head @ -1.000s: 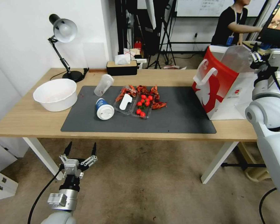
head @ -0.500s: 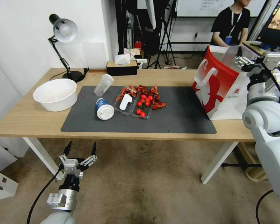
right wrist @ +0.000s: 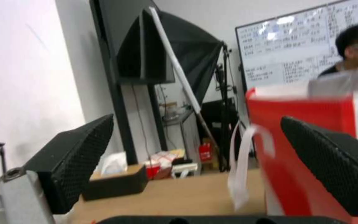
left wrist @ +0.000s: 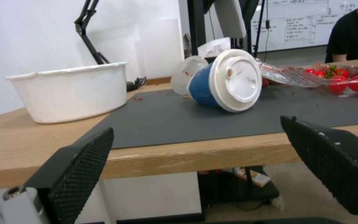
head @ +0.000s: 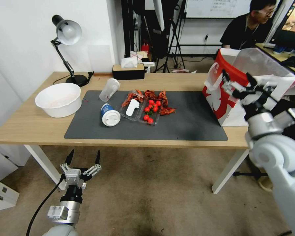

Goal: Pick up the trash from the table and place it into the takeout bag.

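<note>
Right claw (head: 238, 80): spread wide, empty, at the takeout bag (head: 224, 98).
Left claw (head: 83, 156): wide apart, empty, in front of worktop (head: 32, 126) at 7 o'clock.
Blue-white lidded cup (head: 109, 115): toppled on mat (head: 186, 121).

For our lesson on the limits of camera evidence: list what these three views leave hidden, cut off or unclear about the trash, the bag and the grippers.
- Takeout bag contents: head view, its walls hide them.
- Bag's right side: head view, open right gripper and arm cover it.
- Bag in right wrist view: motion-blurred.
- Clear plastic cup: left wrist view, mostly behind blue-white lidded cup.
- Left gripper: open in front of the table, idle.
</note>
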Controlling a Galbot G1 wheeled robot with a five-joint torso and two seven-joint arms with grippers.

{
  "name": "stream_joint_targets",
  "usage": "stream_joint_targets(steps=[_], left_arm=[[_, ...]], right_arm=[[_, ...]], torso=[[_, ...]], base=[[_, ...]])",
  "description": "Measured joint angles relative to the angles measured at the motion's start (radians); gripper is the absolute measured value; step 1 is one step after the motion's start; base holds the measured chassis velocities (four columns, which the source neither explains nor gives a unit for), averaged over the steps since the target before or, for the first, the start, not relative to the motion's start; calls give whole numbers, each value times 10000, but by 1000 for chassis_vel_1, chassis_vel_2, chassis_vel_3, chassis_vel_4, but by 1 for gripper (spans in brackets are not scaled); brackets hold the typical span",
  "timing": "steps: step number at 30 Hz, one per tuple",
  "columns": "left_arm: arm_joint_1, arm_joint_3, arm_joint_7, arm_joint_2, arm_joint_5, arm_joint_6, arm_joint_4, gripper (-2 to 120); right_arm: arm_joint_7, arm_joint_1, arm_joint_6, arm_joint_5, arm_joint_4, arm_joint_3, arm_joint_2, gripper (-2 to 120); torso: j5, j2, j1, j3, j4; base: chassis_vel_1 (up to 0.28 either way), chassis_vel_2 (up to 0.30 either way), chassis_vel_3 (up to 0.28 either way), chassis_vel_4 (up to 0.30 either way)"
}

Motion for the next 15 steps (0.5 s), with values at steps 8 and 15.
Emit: stream_joint_targets(steps=[8,15], left_arm=[[-31,-5,0,16,-58,-7,0,100],[-69,-4,-3,27,-76,-11,54,100]], right_arm=[[-584,-1803,911,-1368,53,-209,1171,100],[-929,-3338,1974,-2474,-235,-542,1984,100]], torso=[[0,0,0,1,-2],[0,1,-1,1,-2]], base=[[0,0,0,0],[0,0,0,0]])
